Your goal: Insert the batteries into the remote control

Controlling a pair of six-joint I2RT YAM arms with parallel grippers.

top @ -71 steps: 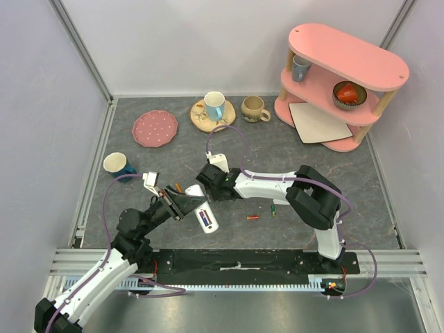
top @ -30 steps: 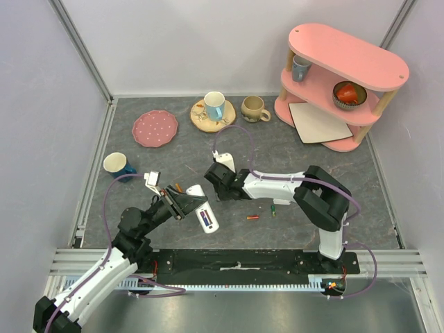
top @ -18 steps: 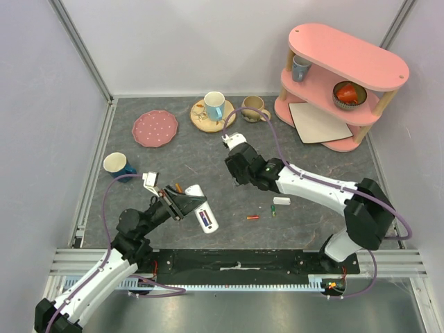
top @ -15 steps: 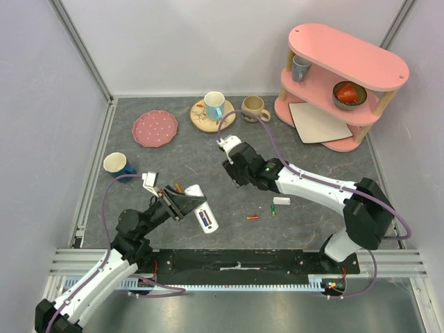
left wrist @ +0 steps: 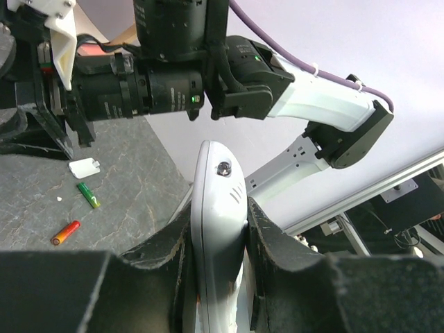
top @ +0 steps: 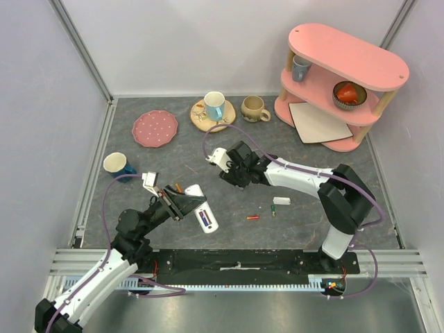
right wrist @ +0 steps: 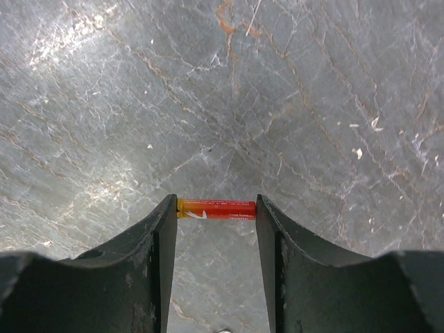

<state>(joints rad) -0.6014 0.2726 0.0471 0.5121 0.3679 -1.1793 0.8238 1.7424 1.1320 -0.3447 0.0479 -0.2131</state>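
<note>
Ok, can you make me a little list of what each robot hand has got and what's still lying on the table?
left gripper: shut on the remote control, squeezing its long sides
right gripper: shut on a red-orange battery, pinched by its two ends
lying loose on the table: a second red-orange battery, a green battery and a small white piece
where the loose things are: close together, between the two arms' bases and the right gripper
</note>
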